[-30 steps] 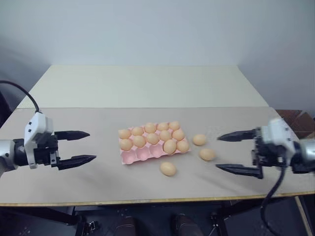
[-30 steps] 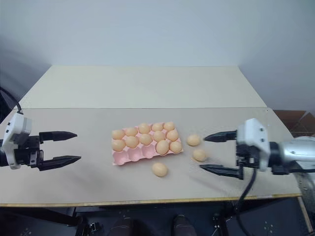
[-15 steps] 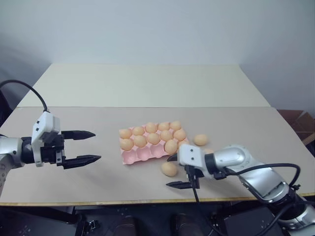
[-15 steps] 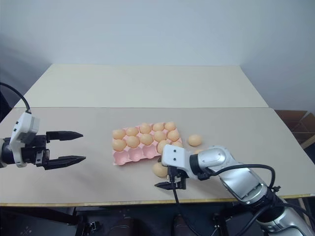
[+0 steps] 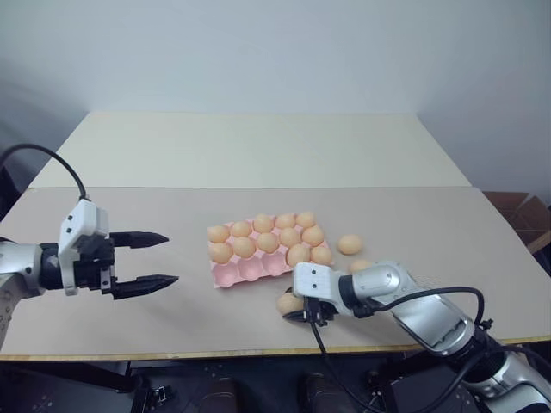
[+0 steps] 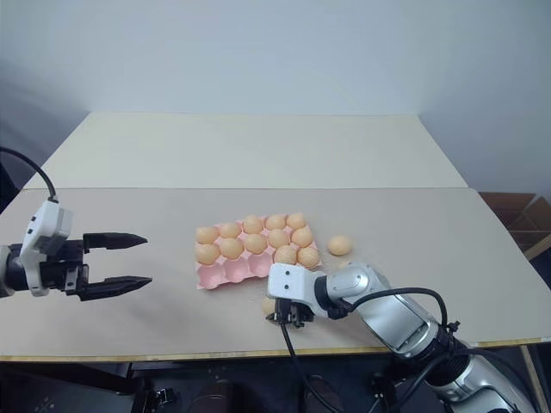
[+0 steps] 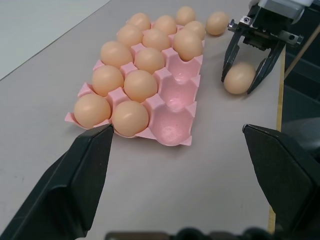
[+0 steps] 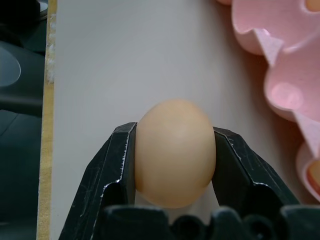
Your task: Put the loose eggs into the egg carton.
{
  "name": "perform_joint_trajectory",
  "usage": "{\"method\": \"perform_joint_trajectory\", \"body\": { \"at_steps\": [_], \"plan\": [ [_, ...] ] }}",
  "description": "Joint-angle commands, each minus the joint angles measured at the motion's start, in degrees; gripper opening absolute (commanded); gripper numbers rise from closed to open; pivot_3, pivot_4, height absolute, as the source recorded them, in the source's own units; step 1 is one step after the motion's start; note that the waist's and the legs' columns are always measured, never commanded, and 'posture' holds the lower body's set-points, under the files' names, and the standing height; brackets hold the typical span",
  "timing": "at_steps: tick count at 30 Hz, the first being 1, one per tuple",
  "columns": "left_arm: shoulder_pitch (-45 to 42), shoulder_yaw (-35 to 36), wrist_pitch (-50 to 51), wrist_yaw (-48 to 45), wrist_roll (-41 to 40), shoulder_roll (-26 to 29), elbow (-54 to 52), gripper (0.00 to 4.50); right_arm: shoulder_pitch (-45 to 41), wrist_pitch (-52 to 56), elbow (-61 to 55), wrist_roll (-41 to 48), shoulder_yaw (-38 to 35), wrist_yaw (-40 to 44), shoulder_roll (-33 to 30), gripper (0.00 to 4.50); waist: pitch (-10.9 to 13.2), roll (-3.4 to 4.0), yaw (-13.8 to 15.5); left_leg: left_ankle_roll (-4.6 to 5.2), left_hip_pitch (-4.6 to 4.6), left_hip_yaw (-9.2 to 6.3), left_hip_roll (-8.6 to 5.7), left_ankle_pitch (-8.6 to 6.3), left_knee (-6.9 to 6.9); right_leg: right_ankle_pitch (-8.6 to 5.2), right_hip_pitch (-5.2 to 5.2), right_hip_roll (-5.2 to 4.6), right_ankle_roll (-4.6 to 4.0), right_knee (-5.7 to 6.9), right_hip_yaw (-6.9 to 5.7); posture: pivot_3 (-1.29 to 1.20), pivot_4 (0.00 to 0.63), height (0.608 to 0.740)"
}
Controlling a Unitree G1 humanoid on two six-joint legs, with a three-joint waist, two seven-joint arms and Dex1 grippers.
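I see the egg carton (image 5: pixel 269 251) mid-desk (image 5: pixel 172 224). Two loose eggs (image 5: pixel 349 244) lie right of it. A third egg (image 7: pixel 239 78) sits at its near right corner.

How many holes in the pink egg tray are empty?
3, side by side in the egg carton's row nearest the robot: the left end cup, the next cup, and the third cup beside an egg. None seems hidden.

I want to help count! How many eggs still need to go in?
Most cups of the egg carton are filled; three are empty. The right end effector is shut on one loose egg. Two more eggs lie beside the carton.
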Motion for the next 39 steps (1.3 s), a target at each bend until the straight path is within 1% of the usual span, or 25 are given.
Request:
{"method": "perform_joint_trajectory", "body": {
  "at_steps": [1,4,7,11,13,15,19,22,24,27,31,33,35,37,39],
  "plan": [
    [0.3,2.0,-0.2,0.3,-0.1,0.2,-1.4,4.5,-3.0,-0.3,-3.0,5.8,-8.5,-0.1,2.9,1.9,0.0,0.0,-0.1,0.0,0.01,0.0,0.0,0.0,0.0,0.0,0.0,0.0,0.0,0.0,0.0,0.0,0.15,0.74],
    [0.4,2.0,-0.4,0.5,-0.1,0.2,-1.3,4.5,-5.8,-0.6,-1.1,6.6,-9.7,-1.0,5.6,1.9,0.0,0.0,-0.4,0.0,0.03,-0.01,0.02,0.0,0.0,0.04,0.0,0.04,0.04,0.03,0.01,0.0,0.15,0.74],
    [0.2,1.9,-0.6,0.9,0.0,0.1,-1.3,4.5,-8.3,-2.3,4.4,2.3,-7.3,-4.2,8.3,1.9,0.0,-0.01,-0.6,0.0,0.03,-0.03,0.04,0.0,0.0,0.04,0.0,0.05,0.04,0.03,-0.02,0.0,0.15,0.74],
    [0.2,1.7,-0.7,1.1,0.0,-0.1,-1.6,4.5,-9.5,-4.3,8.6,-0.9,-5.2,-4.9,9.3,1.9,0.0,-0.01,-0.6,0.0,-0.03,-0.01,0.02,0.0,0.0,0.06,0.0,0.02,0.02,0.01,-0.02,0.0,0.15,0.74],
    [0.1,1.6,-0.7,1.2,0.0,-0.1,-1.5,4.5,-9.9,-4.6,9.7,-2.0,-4.5,-5.8,10.4,2.67,0.0,-0.01,-0.7,0.0,-0.05,-0.01,0.02,0.0,0.0,0.12,0.0,0.02,0.12,-0.02,-0.02,0.0,0.15,0.74],
    [-0.1,1.4,-0.7,1.4,0.0,-0.2,-1.5,4.5,-10.1,-4.9,10.3,-2.5,-4.4,-6.4,11.3,3.15,0.0,-0.01,-0.8,0.0,-0.06,-0.02,0.02,0.0,0.0,0.19,-0.01,0.03,0.24,-0.01,-0.03,0.0,0.15,0.74],
    [0.2,1.5,-0.7,1.7,-0.1,-0.5,-2.0,4.5,-10.1,-4.3,8.4,-0.6,-7.3,-5.7,11.6,4.49,0.0,-0.01,-0.9,0.0,-0.05,-0.03,0.03,0.0,0.0,0.21,-0.02,0.04,0.26,0.0,-0.03,0.0,0.15,0.74],
    [0.3,1.4,-0.7,1.8,-0.1,-0.7,-2.1,4.5,-9.4,-4.6,7.0,1.5,-10.6,-5.1,10.7,4.49,0.0,-0.01,-0.9,0.0,-0.05,-0.03,0.03,0.0,0.0,0.21,-0.02,0.03,0.26,0.0,-0.03,0.0,0.15,0.74],
    [0.3,1.4,-0.8,1.9,-0.2,-1.0,-2.2,4.5,-7.8,-5.3,5.7,4.7,-15.7,-3.7,8.9,4.49,0.0,-0.01,-0.8,0.0,-0.05,-0.03,0.03,0.0,0.0,0.21,-0.01,0.04,0.26,0.0,-0.04,0.0,0.15,0.74],
    [0.3,1.6,-1.1,1.7,-0.1,-1.1,-1.7,4.5,-4.1,-6.1,3.3,9.7,-24.1,0.4,3.5,4.49,0.0,-0.01,-0.1,0.0,-0.07,-0.03,0.02,0.0,0.0,0.21,0.02,0.01,0.27,-0.07,-0.06,0.0,0.15,0.74],
    [-0.1,1.4,-2.3,1.1,0.8,-1.1,-0.1,4.5,3.2,-7.0,1.8,17.6,-36.5,7.9,-5.2,4.49,0.0,-0.01,0.4,0.0,-0.1,-0.01,0.01,-0.01,-0.01,0.19,0.04,-0.03,0.26,-0.17,-0.07,0.0,0.15,0.74],
    [-0.7,1.3,-3.0,0.9,1.4,-1.0,1.3,4.5,6.7,-5.0,2.8,23.0,-43.5,11.7,-9.1,4.49,0.0,-0.01,0.5,0.0,-0.07,-0.02,0.01,-0.01,-0.01,0.18,0.04,-0.01,0.25,-0.13,-0.07,0.0,0.15,0.74],
    [-1.2,1.4,-3.6,0.7,1.8,-1.1,2.7,4.5,11.5,-5.1,4.6,26.6,-50.7,15.5,-12.0,4.49,0.0,-0.01,0.5,0.0,-0.04,-0.03,0.02,-0.01,-0.01,0.1,0.04,0.01,0.1,-0.1,-0.07,0.0,0.15,0.74],
    [-1.6,1.5,-3.9,0.7,1.8,-1.4,3.7,4.5,15.6,-6.6,6.3,27.4,-55.0,16.5,-13.6,4.49,0.0,-0.02,0.5,0.0,0.08,-0.04,0.02,-0.01,-0.01,0.02,0.13,0.01,-0.02,-0.08,-0.06,0.0,0.15,0.74],
    [-1.4,1.8,-4.2,0.0,1.6,-1.5,4.2,4.5,19.8,-9.6,8.2,26.0,-58.2,17.2,-14.0,4.49,0.0,-0.03,0.3,0.0,0.24,-0.01,0.02,-0.01,-0.01,0.0,0.22,0.02,-0.05,-0.07,0.0,0.0,0.15,0.74]
  ]
}}
